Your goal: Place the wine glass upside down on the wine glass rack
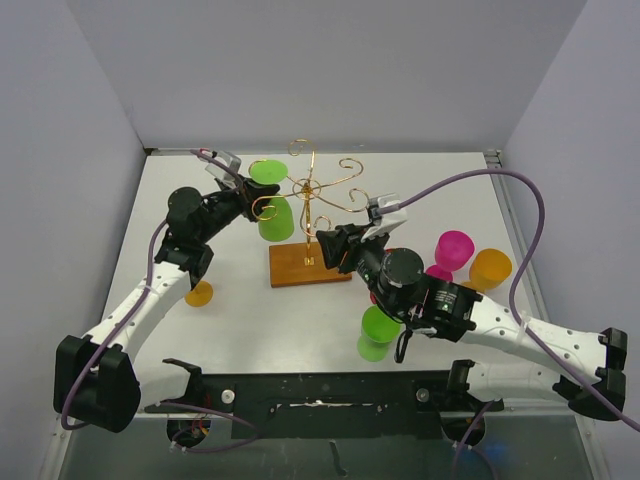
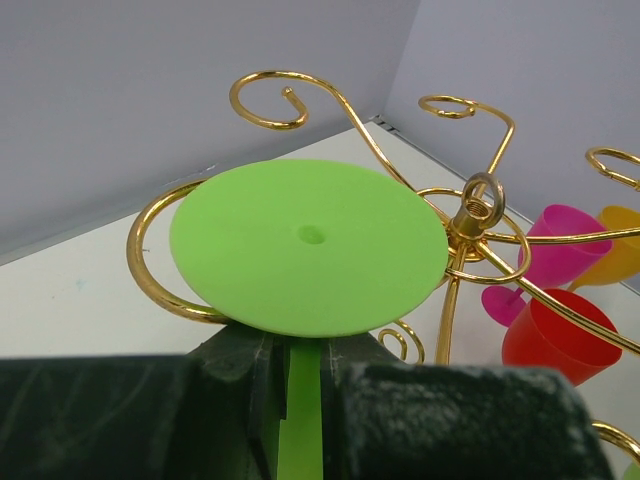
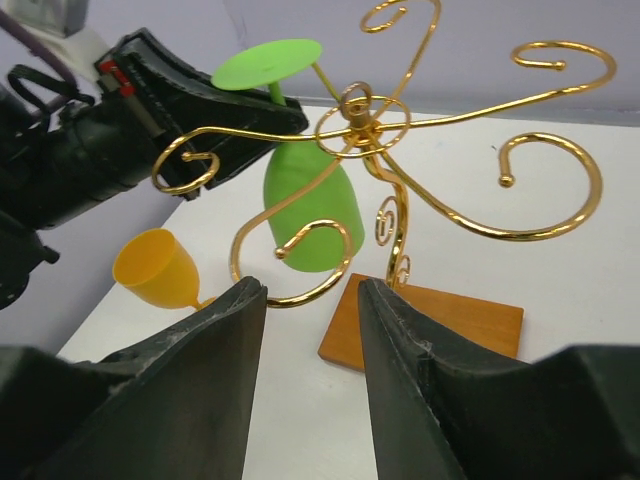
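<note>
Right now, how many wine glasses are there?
6: green glass in the left jaws at the rack; yellow left of it; second green by the right arm; pink and orange at right; red seen clearly only in left wrist view. Maybe more hidden.

Lime-green wine glass (image 1: 276, 218) beside the gold-wire wine glass rack (image 1: 311, 188) on its orange-brown wooden base (image 1: 295, 266), with a magenta glass (image 1: 454, 249), orange glass (image 1: 490, 268), amber glass (image 1: 199, 293) and second green glass (image 1: 378, 332) on the white worktop (image 1: 250, 330).
</note>
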`<action>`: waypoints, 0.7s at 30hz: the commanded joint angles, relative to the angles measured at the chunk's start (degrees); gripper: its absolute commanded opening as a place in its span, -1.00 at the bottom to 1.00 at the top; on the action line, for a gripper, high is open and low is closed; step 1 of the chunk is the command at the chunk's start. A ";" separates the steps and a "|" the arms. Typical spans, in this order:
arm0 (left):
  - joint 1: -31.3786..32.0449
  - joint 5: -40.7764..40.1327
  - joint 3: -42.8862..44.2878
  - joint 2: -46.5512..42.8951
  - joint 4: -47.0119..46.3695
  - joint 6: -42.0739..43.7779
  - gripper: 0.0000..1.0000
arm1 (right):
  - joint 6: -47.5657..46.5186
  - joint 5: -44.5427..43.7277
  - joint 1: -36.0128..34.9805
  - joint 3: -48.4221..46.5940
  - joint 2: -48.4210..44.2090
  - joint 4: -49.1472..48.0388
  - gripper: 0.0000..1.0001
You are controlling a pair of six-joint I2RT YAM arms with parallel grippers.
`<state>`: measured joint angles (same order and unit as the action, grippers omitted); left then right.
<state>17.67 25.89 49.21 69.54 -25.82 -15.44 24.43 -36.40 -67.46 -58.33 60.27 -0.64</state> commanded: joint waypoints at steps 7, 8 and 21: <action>-0.78 -3.71 2.27 -0.51 2.26 -0.78 -1.00 | 10.48 -0.34 5.23 -4.87 1.39 8.27 -0.15; -0.79 -4.71 2.66 -0.42 2.92 -0.75 -1.00 | 10.70 -0.74 5.22 -5.46 1.41 9.06 -0.13; -0.63 -5.67 0.00 -1.63 -0.63 0.76 -0.95 | -0.06 4.99 5.42 -19.62 8.45 5.86 0.11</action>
<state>17.65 21.43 49.63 69.52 -24.77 -15.53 28.49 -34.22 -62.54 -69.60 64.53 7.46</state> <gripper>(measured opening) 0.058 0.547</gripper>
